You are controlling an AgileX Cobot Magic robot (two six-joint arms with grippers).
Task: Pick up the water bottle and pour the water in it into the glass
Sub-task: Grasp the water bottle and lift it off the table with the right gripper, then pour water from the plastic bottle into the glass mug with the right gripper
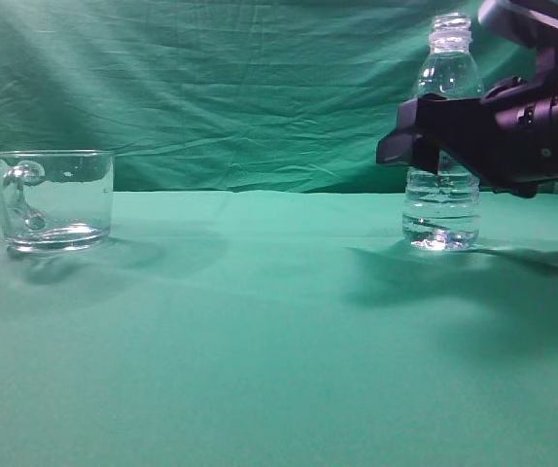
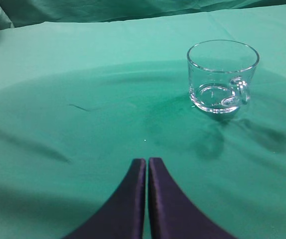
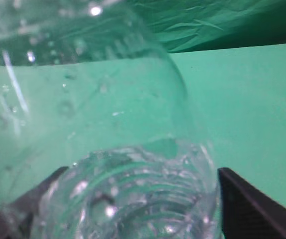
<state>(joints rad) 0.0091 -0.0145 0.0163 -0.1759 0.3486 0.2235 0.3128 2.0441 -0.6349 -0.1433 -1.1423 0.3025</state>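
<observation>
Exterior view: right claw (image 1: 417,146) straddles the upright water bottle (image 1: 444,209), grip uncertain; left claw (image 2: 147,172) pressed together.

Glass (image 1: 52,199) left, water bottle (image 1: 443,146) far right

One water bottle (image 1: 443,146) is counted, at about three o'clock in the exterior view, and one glass (image 1: 52,199) at about nine o'clock. Two grippers are counted: the right gripper (image 1: 425,146), seen at the bottle, and the left gripper (image 2: 147,172), shown at six o'clock in the left wrist view. One green cloth (image 1: 260,341) is seen beneath everything.
</observation>
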